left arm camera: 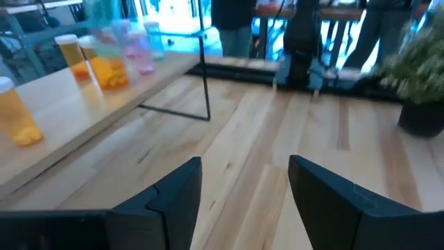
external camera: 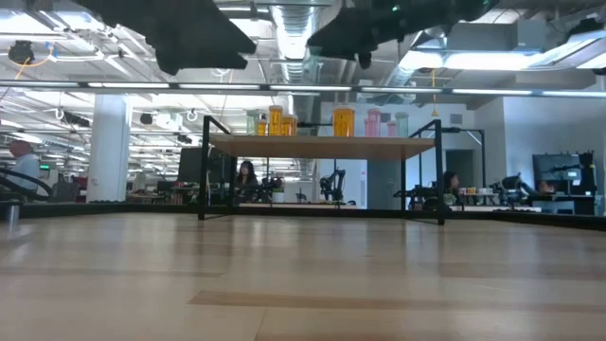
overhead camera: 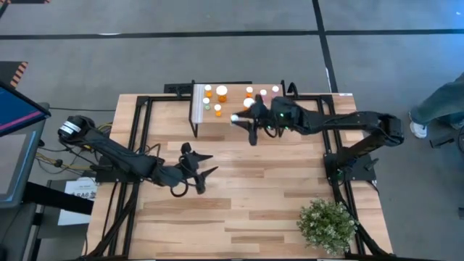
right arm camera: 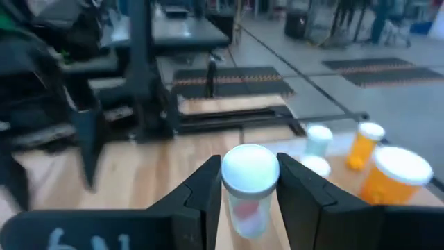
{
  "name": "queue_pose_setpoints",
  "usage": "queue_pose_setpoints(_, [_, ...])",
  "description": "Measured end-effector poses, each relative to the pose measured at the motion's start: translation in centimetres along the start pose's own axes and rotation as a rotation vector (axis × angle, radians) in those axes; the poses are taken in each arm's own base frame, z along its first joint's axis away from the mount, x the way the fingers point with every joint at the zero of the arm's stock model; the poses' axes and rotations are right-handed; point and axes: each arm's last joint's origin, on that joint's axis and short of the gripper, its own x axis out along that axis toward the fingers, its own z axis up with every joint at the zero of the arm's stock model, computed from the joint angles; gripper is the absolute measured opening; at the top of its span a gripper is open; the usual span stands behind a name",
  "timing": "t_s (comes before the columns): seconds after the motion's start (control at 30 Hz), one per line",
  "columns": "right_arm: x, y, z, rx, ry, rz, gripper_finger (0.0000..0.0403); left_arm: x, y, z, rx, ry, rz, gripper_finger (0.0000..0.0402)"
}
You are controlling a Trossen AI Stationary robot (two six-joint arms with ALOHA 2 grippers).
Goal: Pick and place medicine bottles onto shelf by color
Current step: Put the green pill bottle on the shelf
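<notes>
Gripping white-capped pale green bottle (right arm camera: 248, 191)

The left arm reaches in from the table's left side, its left gripper (overhead camera: 201, 167) above mid-table with fingers spread and empty. The right arm stretches leftward, its right gripper (right arm camera: 248, 182) clamped around a white-capped bottle (right arm camera: 248, 187).

The shelf (overhead camera: 239, 119) has a light wood top, thin black legs and a white end panel; on it stand orange bottles (overhead camera: 222, 93) and pink ones (overhead camera: 262, 93), all white-capped. The black right gripper (right arm camera: 250, 187) grips a white-capped bottle (right arm camera: 248, 187) showing pink-red inside. The left gripper (left arm camera: 243, 191) is black too, the table (overhead camera: 254, 196) pale striped planks, the plant (overhead camera: 328, 225) bushy green.
</notes>
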Motion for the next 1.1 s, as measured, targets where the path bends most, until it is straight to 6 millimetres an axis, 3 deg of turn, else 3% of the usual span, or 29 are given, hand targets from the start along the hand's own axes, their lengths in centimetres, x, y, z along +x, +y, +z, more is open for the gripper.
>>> queue_pose_setpoints(0.53, [3.9, -5.1, -2.2, 0.031, 0.142, -0.126, 0.0137, -0.6, 0.5, -0.1, -0.02, -0.022, -0.02, 0.0204])
queue_pose_setpoints(0.8, [5.1, -6.6, -3.1, 0.04, 0.172, -0.154, 0.0139, -0.6, 0.4, 0.0, -0.024, -0.029, -0.023, 0.0204])
queue_pose_setpoints(1.1, [5.0, -6.8, -3.2, 0.045, 0.187, -0.161, 0.0154, -0.6, 0.4, 0.0, -0.019, -0.031, -0.023, 0.0204])
